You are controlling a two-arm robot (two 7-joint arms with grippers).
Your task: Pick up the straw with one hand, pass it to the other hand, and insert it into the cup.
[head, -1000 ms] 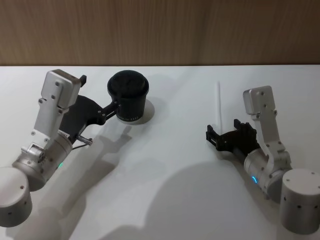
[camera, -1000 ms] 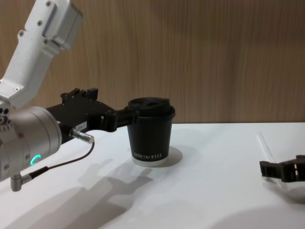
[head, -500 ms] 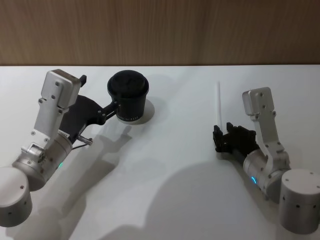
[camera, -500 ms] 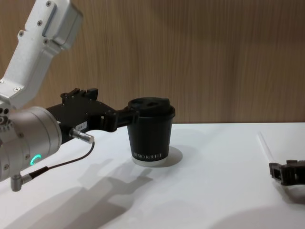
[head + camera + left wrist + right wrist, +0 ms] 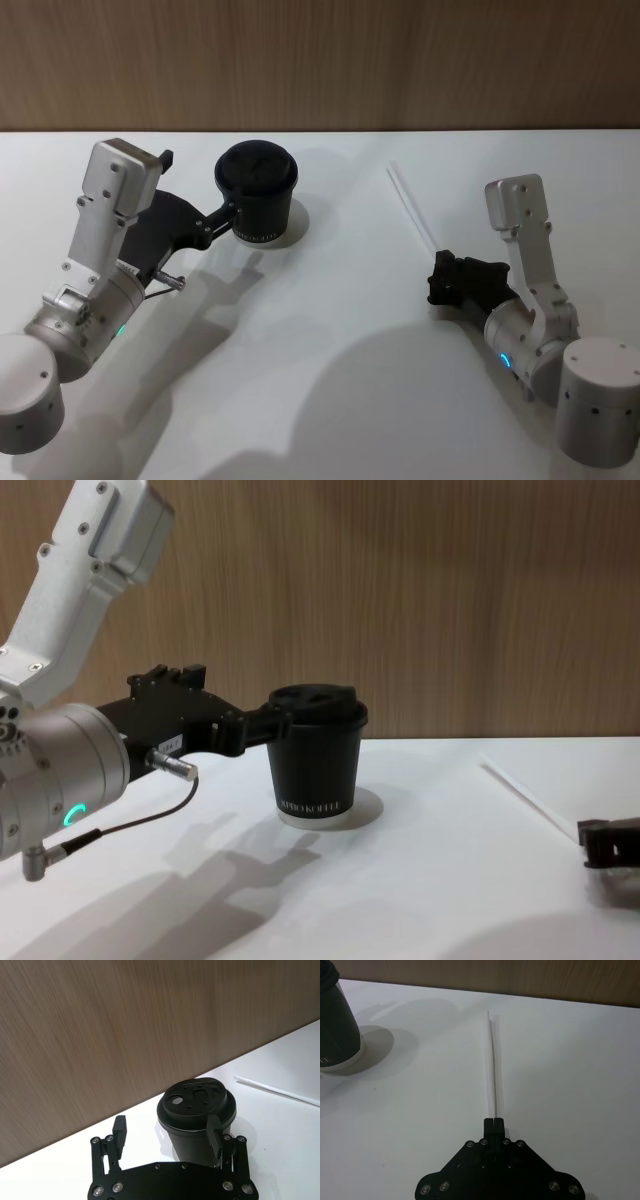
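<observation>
One straw [image 5: 413, 206], one cup [image 5: 258, 196], two grippers: left gripper [image 5: 166, 1133], right gripper [image 5: 494, 1122]; one table [image 5: 340, 300]

My right gripper [image 5: 440, 278] has pinched shut on the near end of the straw [image 5: 411, 208]; a second ago its jaws stood spread. The straw has swung, and its far tip now leans toward the robot's left instead of pointing straight away.

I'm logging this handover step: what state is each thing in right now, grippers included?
Thin white plastic straw: one end pinched by the black right gripper, not yet inserted.
Small black paper cup with black plastic lid: upright on the table, lid on.
Black left gripper: fingers open, one finger at the cup's side.
Right gripper: fingers shut on the straw.
</observation>
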